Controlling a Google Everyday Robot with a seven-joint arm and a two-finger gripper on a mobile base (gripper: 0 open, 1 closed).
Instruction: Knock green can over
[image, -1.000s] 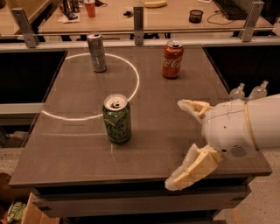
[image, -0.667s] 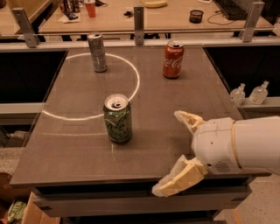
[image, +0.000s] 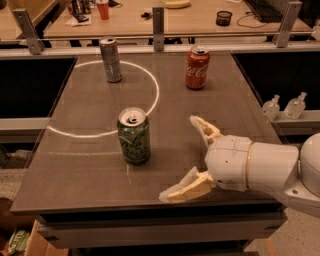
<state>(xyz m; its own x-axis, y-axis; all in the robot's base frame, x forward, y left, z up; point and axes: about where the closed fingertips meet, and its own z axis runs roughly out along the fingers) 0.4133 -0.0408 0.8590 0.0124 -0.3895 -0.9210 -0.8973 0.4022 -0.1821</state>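
The green can (image: 134, 136) stands upright near the middle of the dark table (image: 90, 165), with pale swirl markings and a silver top with pull tab. My gripper (image: 187, 155) is to the right of the can, low over the table's front right part. Its two cream fingers (image: 185, 189) are spread wide apart and point left toward the can. A gap of table shows between the fingertips and the can. The gripper holds nothing.
A red Coca-Cola can (image: 197, 67) stands at the back right. A taller slim silver-grey can (image: 110, 60) stands at the back left on a white painted circle (image: 152, 92). Two small clear bottles (image: 284, 106) sit on a ledge to the right. A wooden bench with clutter lies behind.
My gripper has moved left across the front of the table, closer to the green can. The cans have not moved.
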